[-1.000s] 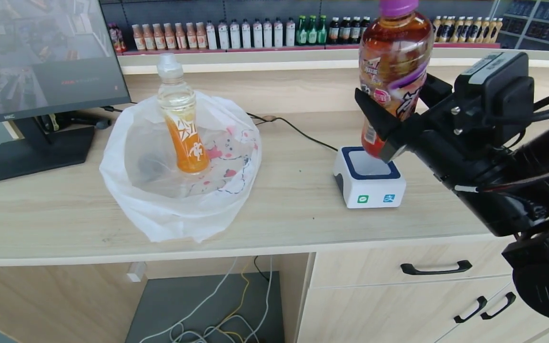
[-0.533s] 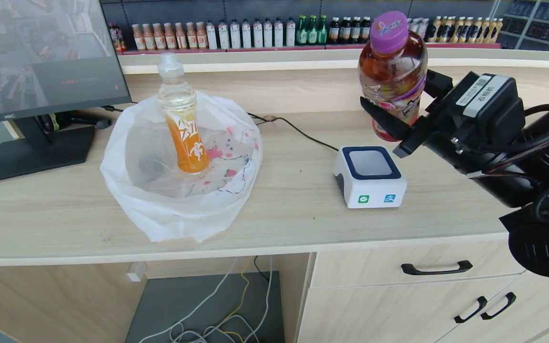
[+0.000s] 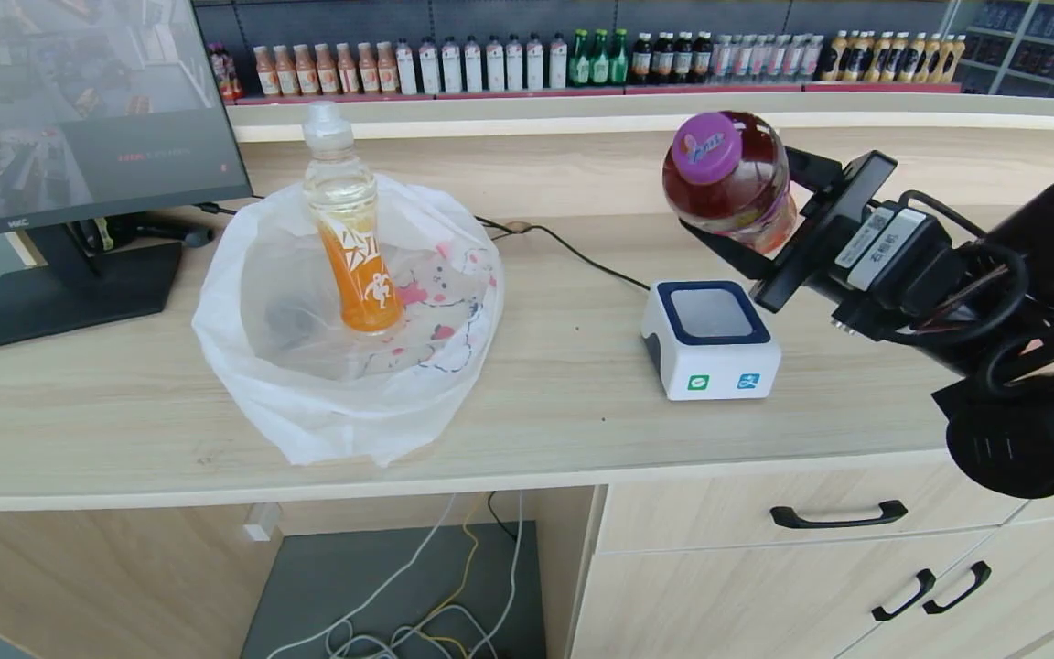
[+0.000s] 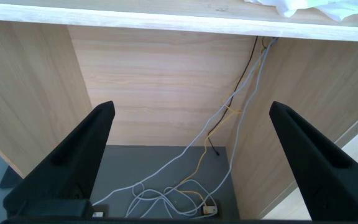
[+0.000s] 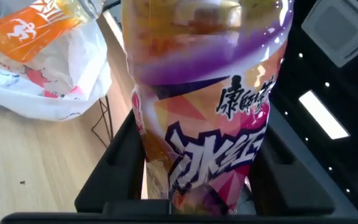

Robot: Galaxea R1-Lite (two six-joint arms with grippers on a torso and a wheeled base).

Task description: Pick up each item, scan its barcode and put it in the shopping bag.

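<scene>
Right gripper [image 3: 748, 209] grips the tilted purple-capped tea bottle [image 3: 726, 178] around its middle, seemingly just beyond the scanner [image 3: 710, 343].

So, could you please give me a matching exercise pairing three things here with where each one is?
1. purple-capped brown tea plastic bottle
2. orange-labelled clear plastic bottle
3. white cube-shaped scanner box

A. standing in the white plastic shopping bag
B. resting on the light wooden counter
C. held tilted in the right end effector

Pairs: 1-C, 2-A, 3-B

bottle [image 3: 355, 261] in bag [image 3: 248, 389] | scanner [image 3: 708, 340] right of bag | monitor [image 3: 79, 101] behind-left
</scene>
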